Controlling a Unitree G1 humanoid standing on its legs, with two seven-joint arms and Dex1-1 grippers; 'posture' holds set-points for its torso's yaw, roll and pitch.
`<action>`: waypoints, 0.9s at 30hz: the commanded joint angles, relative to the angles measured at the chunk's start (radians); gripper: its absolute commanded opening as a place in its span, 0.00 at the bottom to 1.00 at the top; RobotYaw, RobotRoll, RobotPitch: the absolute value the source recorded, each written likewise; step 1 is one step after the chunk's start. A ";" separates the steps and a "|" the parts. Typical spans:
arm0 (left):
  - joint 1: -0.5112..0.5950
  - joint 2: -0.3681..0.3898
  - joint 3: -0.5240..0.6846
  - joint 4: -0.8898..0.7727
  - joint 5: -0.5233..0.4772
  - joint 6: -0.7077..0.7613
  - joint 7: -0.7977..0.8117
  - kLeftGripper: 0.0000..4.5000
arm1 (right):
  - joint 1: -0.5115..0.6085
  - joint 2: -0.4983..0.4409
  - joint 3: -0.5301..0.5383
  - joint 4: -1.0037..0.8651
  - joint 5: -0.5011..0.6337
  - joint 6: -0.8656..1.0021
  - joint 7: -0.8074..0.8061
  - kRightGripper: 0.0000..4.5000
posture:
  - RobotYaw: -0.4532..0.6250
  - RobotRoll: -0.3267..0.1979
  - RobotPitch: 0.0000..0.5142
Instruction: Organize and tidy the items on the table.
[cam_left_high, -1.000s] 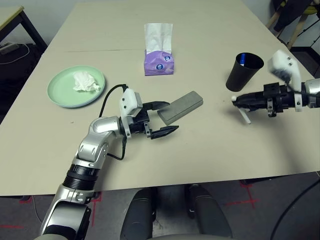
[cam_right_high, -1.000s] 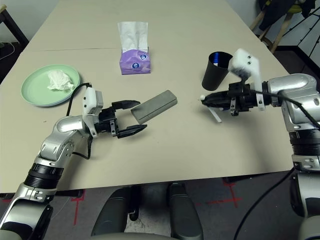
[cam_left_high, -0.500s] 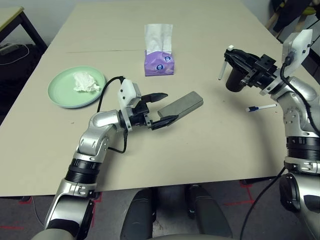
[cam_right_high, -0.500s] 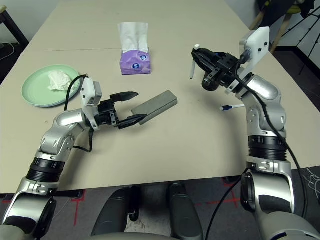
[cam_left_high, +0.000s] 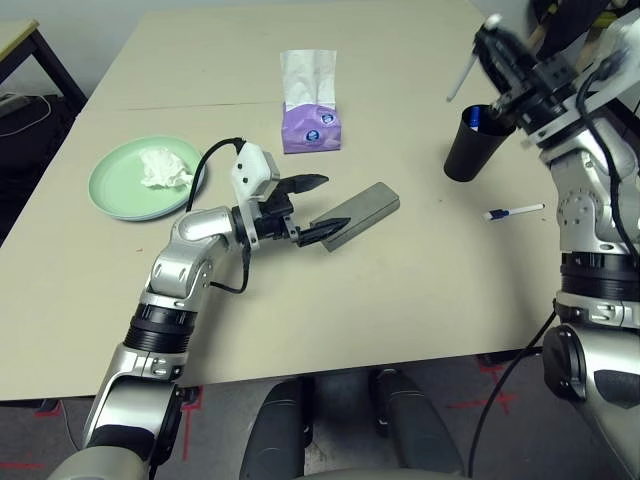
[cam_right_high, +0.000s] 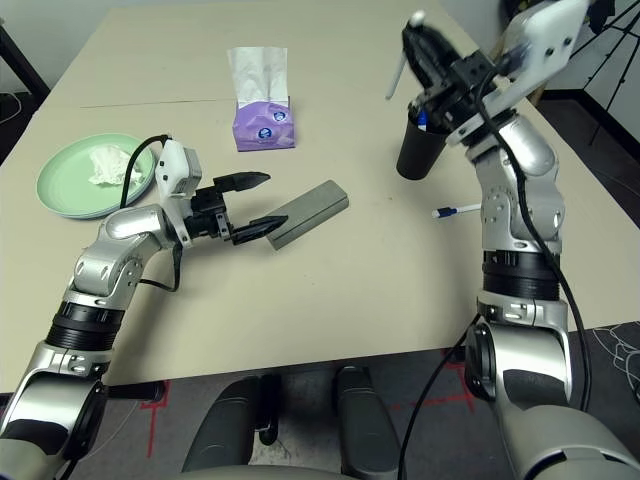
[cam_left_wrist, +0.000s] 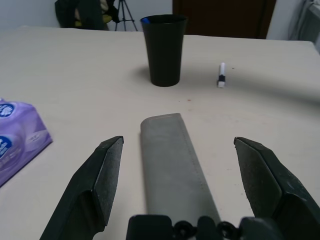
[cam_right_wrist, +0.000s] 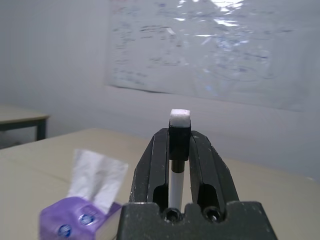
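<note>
Right gripper (cam_right_high: 425, 50): jaws closed on a white pen (cam_right_wrist: 176, 165), pinched along its shaft with the capped end standing out past the fingertips; the hand is raised above and just behind the black cup (cam_left_high: 472, 145), tip angled upward. Left gripper (cam_left_high: 312, 205): jaws spread wide, one finger to each side of the near end of the grey glasses case (cam_left_wrist: 172, 162), which lies flat on the table (cam_left_high: 400, 300); clear gaps on both sides, no contact visible. Judged step: pen on its way into the cup, case about to be grasped. Risks, right side: the pen is held by a narrow pinch and tilted away from vertical, so if let go before it is turned down over the rim it may strike the lip and bounce onto the table, or tip the cup, which is tall, light-looking and already holds something blue. A low pass of the wrist could also knock the cup over. Risks, left side: the case looks smooth and rounded along its edges; a closing pinch near one end, off its balance point, may squirt it forward or let the far end droop and swing on lifting. A second pen (cam_left_high: 515, 211) lies loose on the table right of the cup, well apart from the case, and could be rolled by a sweeping arm. Further out: purple tissue box (cam_left_high: 310, 125) beyond the case, green plate (cam_left_high: 125, 195) with crumpled tissue (cam_left_high: 160, 168) to the left, both clear of either arm's likely path.
</note>
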 joint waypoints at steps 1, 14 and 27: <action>-0.001 -0.011 0.013 0.005 0.008 0.001 0.028 1.00 | -0.015 0.004 -0.022 0.041 -0.022 -0.005 -0.094 0.09 | 0.37 0.62 0.21; 0.010 -0.030 0.028 -0.004 0.007 -0.007 0.073 1.00 | -0.012 0.020 0.014 0.054 -0.038 0.141 -0.269 0.09 | 0.37 0.62 0.23; 0.017 -0.025 0.030 -0.013 0.006 0.002 0.079 1.00 | -0.032 -0.011 0.028 0.078 -0.098 0.185 -0.317 0.09 | 0.38 0.62 0.23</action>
